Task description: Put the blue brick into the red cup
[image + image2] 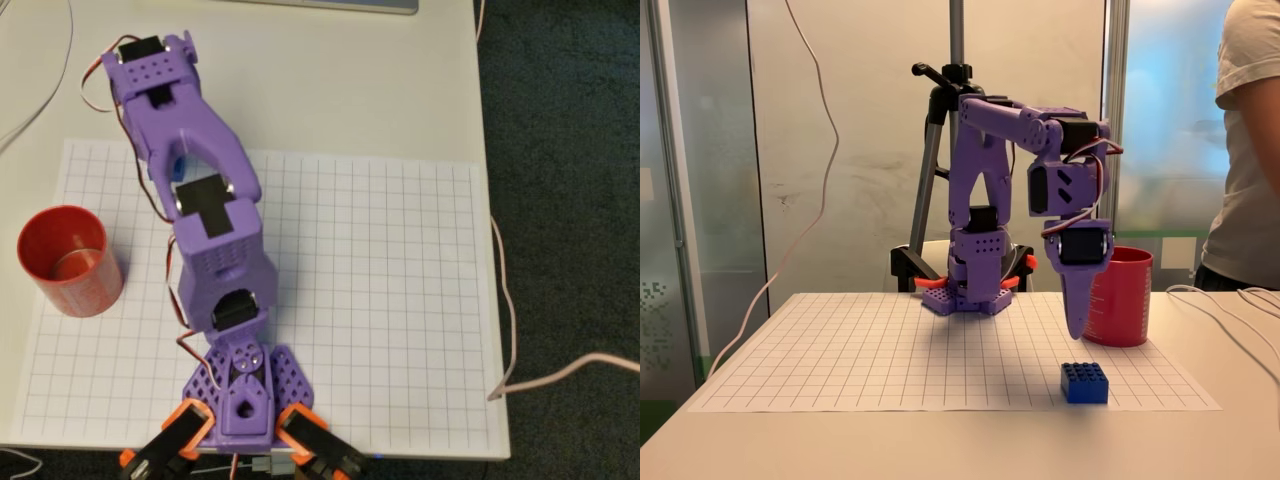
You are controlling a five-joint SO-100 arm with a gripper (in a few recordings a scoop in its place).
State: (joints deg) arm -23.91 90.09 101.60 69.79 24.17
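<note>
A pale surface (940,440) carries a white grid sheet (380,300); in the overhead view dark carpet (570,200) fills the right side. In the fixed view, glass panels and a tripod (956,110) stand behind, and a person (1250,150) in a light shirt stands at the right edge. The purple arm (980,200) reaches forward, its end effector (1076,315) pointing down, hanging above and just left of the blue brick (1084,383), apart from it (I cannot tell how far its fingers are parted). The brick lies on the grid at lower right of the fixed view, near the red cup (1120,296), which stands upright behind it.
</note>
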